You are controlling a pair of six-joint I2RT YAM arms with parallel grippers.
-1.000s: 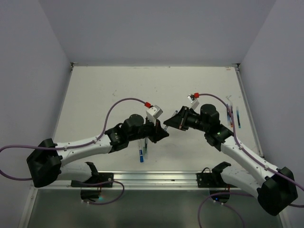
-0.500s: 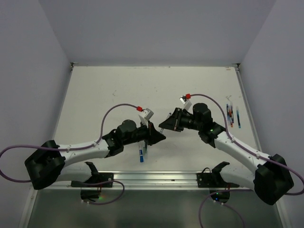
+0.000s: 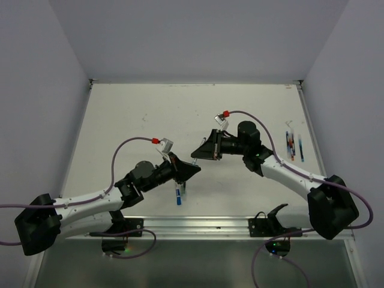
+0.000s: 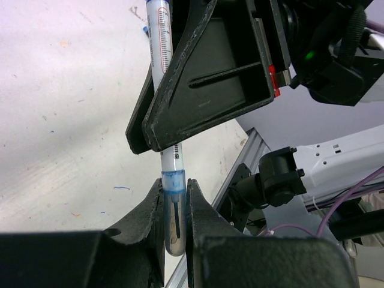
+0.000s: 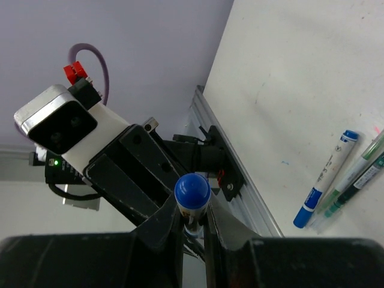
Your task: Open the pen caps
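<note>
My left gripper (image 4: 174,193) is shut on a clear pen cap (image 4: 173,216) with a blue band; the pen's tip shows inside the cap. The pen's white barrel (image 4: 161,42) runs up into my right gripper (image 4: 207,84). In the right wrist view my right gripper (image 5: 193,217) is shut on that pen, and its blue end (image 5: 192,191) sticks out above the fingers. In the top view the left gripper (image 3: 193,170) and right gripper (image 3: 198,153) meet tip to tip above the table's middle. The pen between them shows there as a short white stub.
A blue-capped pen (image 3: 178,195) and a green one (image 3: 184,191) lie near the front rail (image 3: 198,225); they also show in the right wrist view, blue-capped (image 5: 327,179) and green (image 5: 357,177). Several more pens (image 3: 293,144) lie at the table's right edge.
Both grippers, still joined on the pen, have shifted left. The left arm has drawn back toward its base and the right arm has stretched further left.
</note>
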